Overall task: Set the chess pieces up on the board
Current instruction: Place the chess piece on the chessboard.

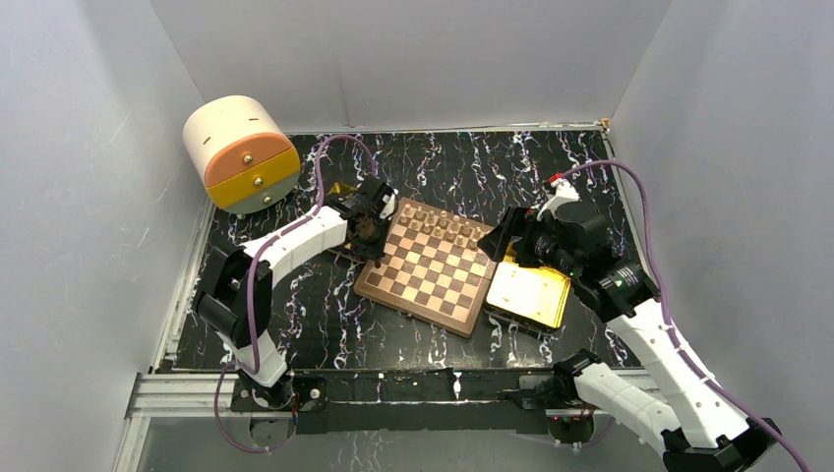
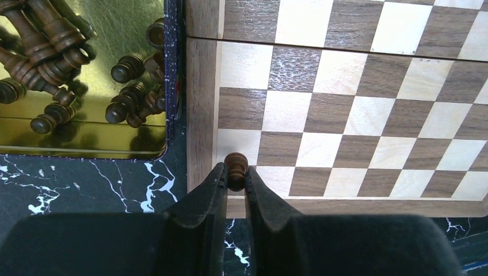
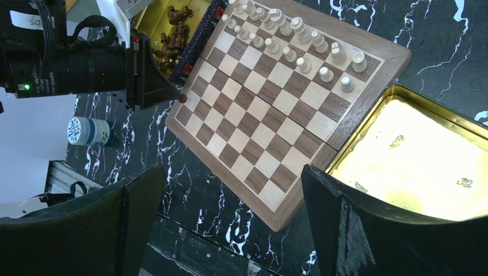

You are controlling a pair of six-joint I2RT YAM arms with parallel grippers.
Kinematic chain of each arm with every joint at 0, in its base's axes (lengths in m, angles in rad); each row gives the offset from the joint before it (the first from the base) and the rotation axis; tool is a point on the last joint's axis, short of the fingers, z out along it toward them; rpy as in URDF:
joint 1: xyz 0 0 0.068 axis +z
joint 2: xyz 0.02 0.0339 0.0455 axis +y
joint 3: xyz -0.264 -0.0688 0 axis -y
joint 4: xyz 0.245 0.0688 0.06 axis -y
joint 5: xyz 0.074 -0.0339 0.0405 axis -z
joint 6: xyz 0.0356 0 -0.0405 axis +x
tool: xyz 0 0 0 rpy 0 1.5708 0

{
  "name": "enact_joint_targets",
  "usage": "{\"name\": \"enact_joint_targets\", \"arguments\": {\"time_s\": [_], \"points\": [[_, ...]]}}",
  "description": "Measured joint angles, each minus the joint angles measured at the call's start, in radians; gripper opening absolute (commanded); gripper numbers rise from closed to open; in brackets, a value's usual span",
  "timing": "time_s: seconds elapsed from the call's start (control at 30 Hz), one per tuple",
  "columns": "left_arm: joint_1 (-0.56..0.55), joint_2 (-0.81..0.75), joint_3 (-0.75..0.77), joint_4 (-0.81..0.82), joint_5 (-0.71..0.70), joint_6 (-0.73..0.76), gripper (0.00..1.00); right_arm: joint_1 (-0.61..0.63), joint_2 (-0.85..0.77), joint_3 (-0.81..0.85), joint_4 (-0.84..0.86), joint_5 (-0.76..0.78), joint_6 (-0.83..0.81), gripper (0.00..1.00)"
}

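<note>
We're pinching a dark piece with the left gripper at the bottom-left edge of the board in its wrist view, right gripper hanging spread wide, empty.

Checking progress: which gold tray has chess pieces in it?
The left gold tray, beside the board and heaped with dark pieces; the right gold tray holds none.

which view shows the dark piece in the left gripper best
Left wrist: the dark piece sits close-up between the left gripper's fingers at the board's edge. Right wrist shows only a far speck; top view, too small to tell.
</note>
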Motion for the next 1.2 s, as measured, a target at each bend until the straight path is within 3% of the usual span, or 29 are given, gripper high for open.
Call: {"name": "enact_joint_targets", "arguments": {"time_s": [0.97, 1.2], "points": [[-0.004, 0.002, -0.071, 0.072, 0.003, 0.0, 0.07, 0.0, 0.0, 0.0, -0.002, 0.0, 0.0, 0.98], [-0.004, 0.005, -0.071, 0.08, 0.005, 0.001, 0.25, 0.0, 0.0, 0.0, -0.002, 0.0, 0.0, 0.98]]}}
